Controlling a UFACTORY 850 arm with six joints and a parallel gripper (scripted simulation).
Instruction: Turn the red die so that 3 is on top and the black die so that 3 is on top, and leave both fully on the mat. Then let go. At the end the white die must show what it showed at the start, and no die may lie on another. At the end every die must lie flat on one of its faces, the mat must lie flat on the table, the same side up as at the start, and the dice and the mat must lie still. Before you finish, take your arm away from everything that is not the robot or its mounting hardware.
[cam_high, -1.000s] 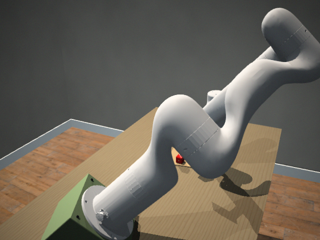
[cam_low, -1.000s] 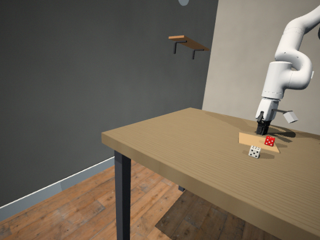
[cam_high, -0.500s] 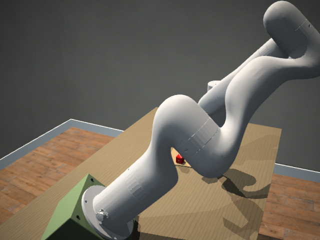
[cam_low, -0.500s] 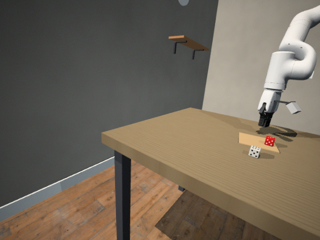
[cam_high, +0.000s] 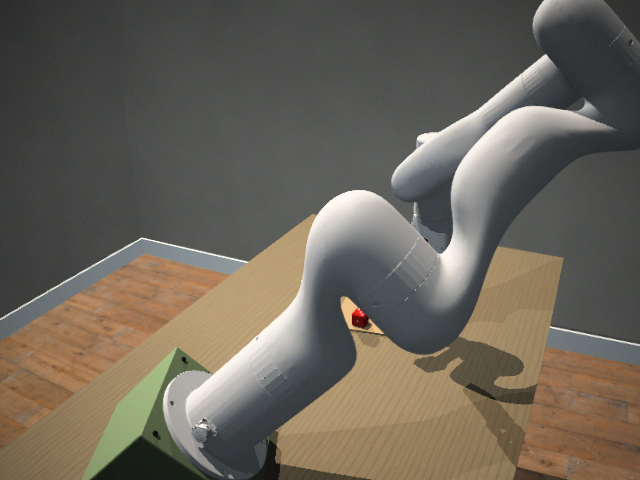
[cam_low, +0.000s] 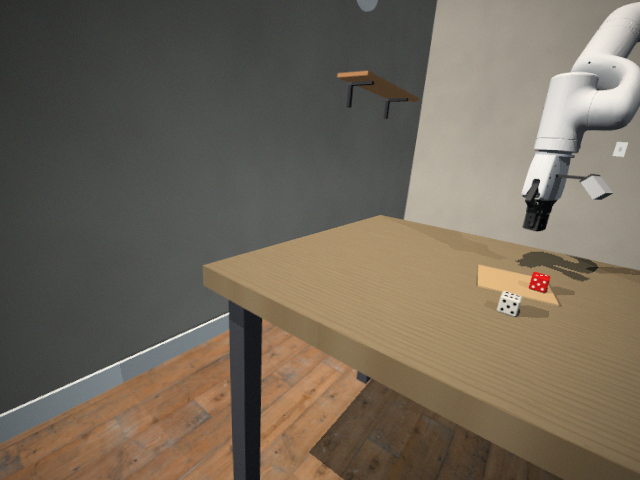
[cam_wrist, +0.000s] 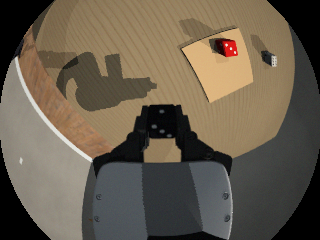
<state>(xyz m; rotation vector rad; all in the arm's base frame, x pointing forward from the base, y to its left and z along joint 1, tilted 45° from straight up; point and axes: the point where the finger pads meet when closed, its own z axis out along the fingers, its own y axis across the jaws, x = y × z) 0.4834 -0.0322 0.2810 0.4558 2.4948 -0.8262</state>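
Hanging well above the bench (cam_low: 361, 289), the black die (cam_wrist: 162, 122) sits clamped between the jaws. Below, the red die (cam_low: 539, 282) lies on the mat (cam_low: 496, 276), the white die (cam_low: 509, 303) just beside the mat's edge.

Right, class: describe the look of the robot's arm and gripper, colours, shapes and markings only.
The arm is glossy white, built of rounded tubular links with thin seam lines at the joints. The gripper has a pale grey body and black fingers. No cables show.
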